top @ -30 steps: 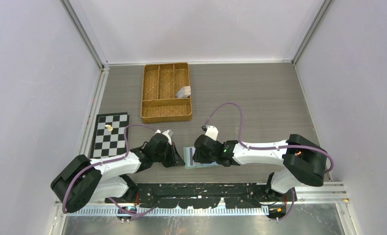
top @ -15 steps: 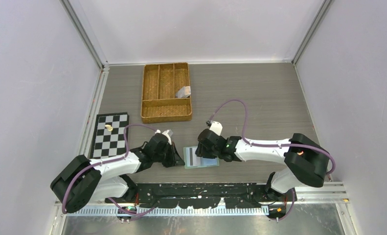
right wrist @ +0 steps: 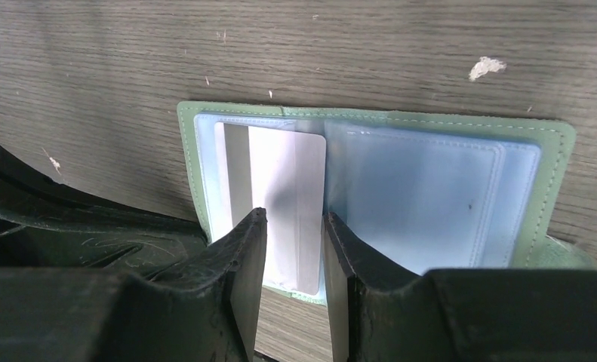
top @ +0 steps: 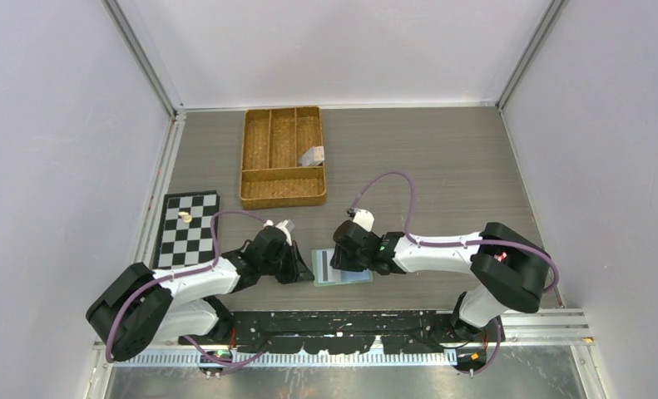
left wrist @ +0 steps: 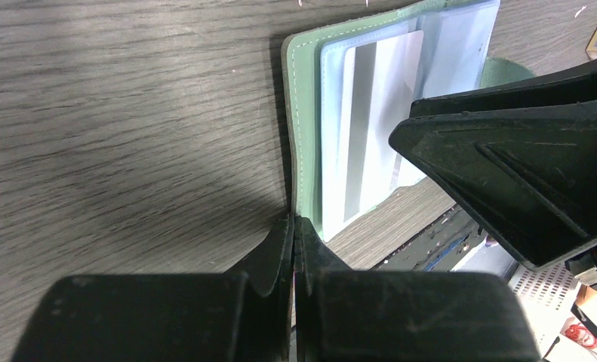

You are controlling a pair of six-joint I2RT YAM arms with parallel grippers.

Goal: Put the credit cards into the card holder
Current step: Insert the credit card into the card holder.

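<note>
**At the near table edge – right gripper over a card in the holder's left half**

Between the two arms, the card holder (top: 352, 275) lies open flat, sleeves up, with its long side running along the near edge of the table (top: 442, 166). One silvery credit card (right wrist: 280, 170) sits in the clear sleeve of the half nearer the left arm. Its long axis runs parallel to the holder's fold. The sleeve on the other half looks empty.

The right gripper (right wrist: 291, 219) hangs right above that card's near end. Its fingers stand a narrow gap apart with the card lying flat below them, and they appear to hold nothing. Whether the tips touch the sleeve cannot be told.

The left gripper (left wrist: 293, 226) is at the holder's outer left edge. Its fingers are pressed together and the green cover runs into the tips, so it looks like a pinch that holds the cover down.

Judgement: the card in the holder looks close to seated, so any next push would go along its short axis and deeper into the sleeve. The right arm is nearest for that.

Beyond the holder, on its far left, a woven tray (top: 244, 158) holds a small pale item (top: 312, 155) – possibly another card, but too small to confirm.
</note>
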